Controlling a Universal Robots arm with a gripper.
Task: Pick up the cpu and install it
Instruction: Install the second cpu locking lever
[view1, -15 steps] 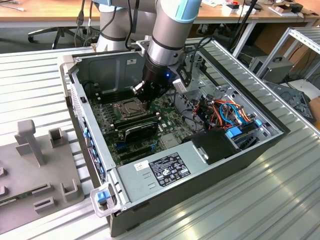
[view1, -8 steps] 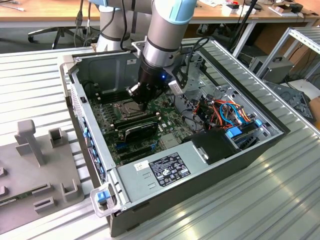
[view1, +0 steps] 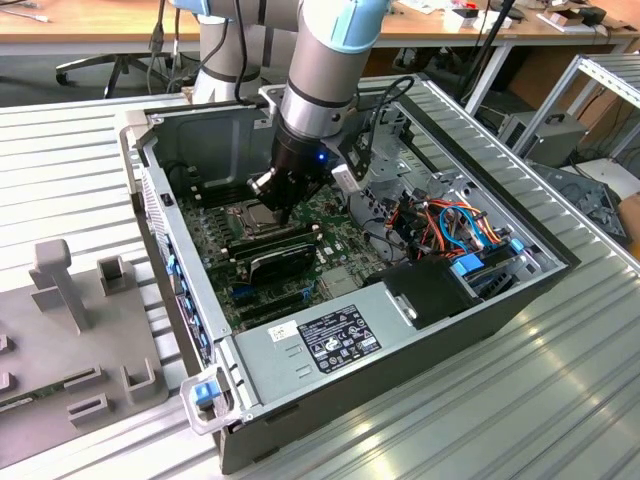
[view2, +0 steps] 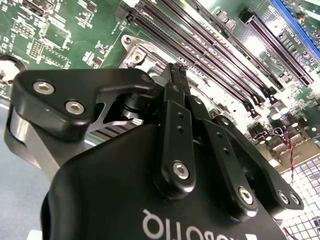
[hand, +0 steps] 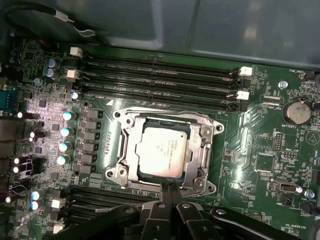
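1. Inside the socket frame (hand: 165, 150) on the green motherboard (hand: 260, 150), the cpu (hand: 163, 151) lay flat, silver face up.
2. Gripper (hand: 171, 187) hovered at the frame's edge, fingertips pressed together, holding nothing.
3. Judged light, stiff, thin and fragile underneath; best pinched by opposite edges.

In the exterior view the arm (view1: 320, 90) covers part of the socket (view1: 258, 215). In the first wrist view the gripper (hand: 170, 187) hides the socket's near edge; its body is cut off.
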